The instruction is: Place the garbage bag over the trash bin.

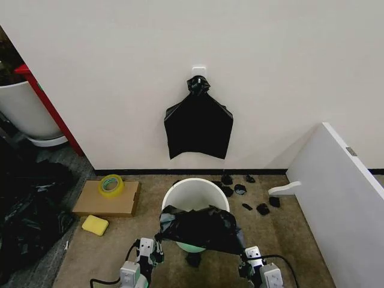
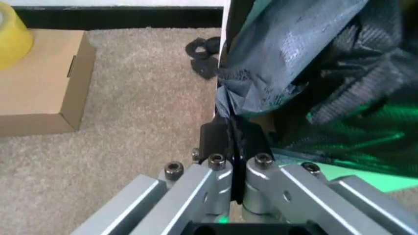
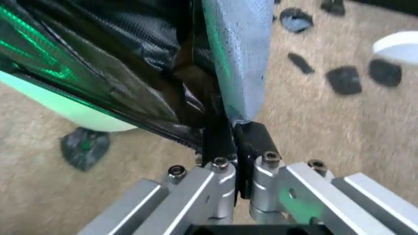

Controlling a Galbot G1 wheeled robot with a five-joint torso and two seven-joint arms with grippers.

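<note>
Black shiny plastic hangs between our two arms: this is the garbage bag [image 1: 201, 228], and we hold it stretched across the near side of the trash bin [image 1: 195, 195]. Our left pincer [image 1: 157, 251] is pinched tight on the bag's left edge, and our right pincer [image 1: 245, 257] is pinched tight on its right edge. In the left wrist view the fingers [image 2: 214, 138] press together on the film, and the same shows in the right wrist view [image 3: 251, 139].

The white bin stands on the carpet near the wall, and its far rim is still bare. A flat black bundle [image 1: 199, 123] hangs on the wall above it. Small black scraps [image 1: 262, 209] lie on the carpet to the right. To the left, a yellow tape roll [image 1: 111, 185] sits on a cardboard box [image 1: 108, 199], with a yellow sponge [image 1: 95, 225] just beside it.
</note>
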